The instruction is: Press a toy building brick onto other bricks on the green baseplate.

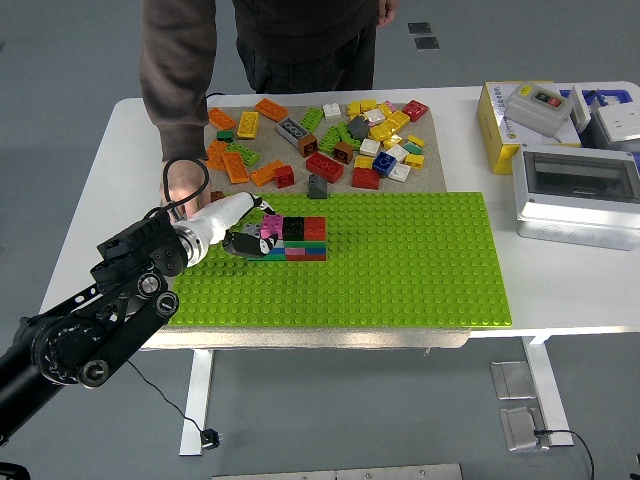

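Observation:
The green baseplate (400,260) covers the near half of the table. A small stack of bricks (305,238), with black and red on top, stands near its far left corner. A pink brick (271,225) sits at the stack's left end, level with the black top brick. My left hand (250,238) reaches in from the left, its fingers curled around the pink brick. My black left arm (110,310) runs down to the lower left corner. A person's hand (184,186) rests on the table just behind my wrist.
Several loose bricks (350,140) lie on a tan mat (430,172) behind the baseplate. A yellow box (493,122) and a grey-white electrical enclosure (575,195) stand at the right. The person stands at the table's far side.

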Robot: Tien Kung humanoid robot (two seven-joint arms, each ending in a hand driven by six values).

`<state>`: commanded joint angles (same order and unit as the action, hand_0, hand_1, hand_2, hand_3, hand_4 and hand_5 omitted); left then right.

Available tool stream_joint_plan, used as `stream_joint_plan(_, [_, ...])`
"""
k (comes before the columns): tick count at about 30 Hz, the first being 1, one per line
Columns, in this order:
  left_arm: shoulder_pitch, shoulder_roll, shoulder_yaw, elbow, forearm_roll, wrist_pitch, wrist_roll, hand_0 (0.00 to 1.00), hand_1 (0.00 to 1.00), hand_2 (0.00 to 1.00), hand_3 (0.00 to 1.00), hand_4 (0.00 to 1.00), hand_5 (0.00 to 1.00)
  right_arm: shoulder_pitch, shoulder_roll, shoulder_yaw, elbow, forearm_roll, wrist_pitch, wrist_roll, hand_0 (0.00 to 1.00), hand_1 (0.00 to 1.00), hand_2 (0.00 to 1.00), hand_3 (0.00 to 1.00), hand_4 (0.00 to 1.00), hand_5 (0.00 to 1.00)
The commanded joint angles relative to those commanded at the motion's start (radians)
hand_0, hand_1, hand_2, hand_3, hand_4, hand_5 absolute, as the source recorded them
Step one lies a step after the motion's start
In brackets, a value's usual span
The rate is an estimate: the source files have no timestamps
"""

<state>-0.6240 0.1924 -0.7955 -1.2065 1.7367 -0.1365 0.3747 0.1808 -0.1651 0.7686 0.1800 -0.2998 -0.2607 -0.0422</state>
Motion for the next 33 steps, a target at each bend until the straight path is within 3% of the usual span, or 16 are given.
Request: stream_joint_plan(33, [0.01, -0.002, 0.022, 0.028, 0.0, 0.039, -0.035, 0.998, 0.954, 0.949, 0.581, 0.482, 0.25, 0.0, 0.001, 0.006, 0.0, -0.007, 0.0, 0.0, 0.707, 0.7, 0.71, 0.708, 0.403, 0.817])
